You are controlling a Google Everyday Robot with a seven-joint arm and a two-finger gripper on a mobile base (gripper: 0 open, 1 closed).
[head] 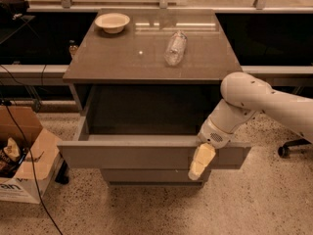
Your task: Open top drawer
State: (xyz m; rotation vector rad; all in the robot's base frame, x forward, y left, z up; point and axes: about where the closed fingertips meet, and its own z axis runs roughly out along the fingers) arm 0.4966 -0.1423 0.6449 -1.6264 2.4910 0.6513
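Note:
The top drawer (132,154) of the grey cabinet stands pulled far out, its flat grey front panel toward me and its deep dark box open and empty. My gripper (201,161) hangs over the drawer's front panel near its right end, with one pale finger (200,163) showing on the outside of the panel. The white arm (264,102) reaches in from the right. Below the open drawer, a narrower grey drawer front (151,176) shows, closed.
On the cabinet top (117,58) lie a white bowl (112,22) at the back left and a clear plastic bottle (175,47) on its side. A cardboard box (22,155) with cables stands on the floor at left. A chair wheel (283,151) shows at right.

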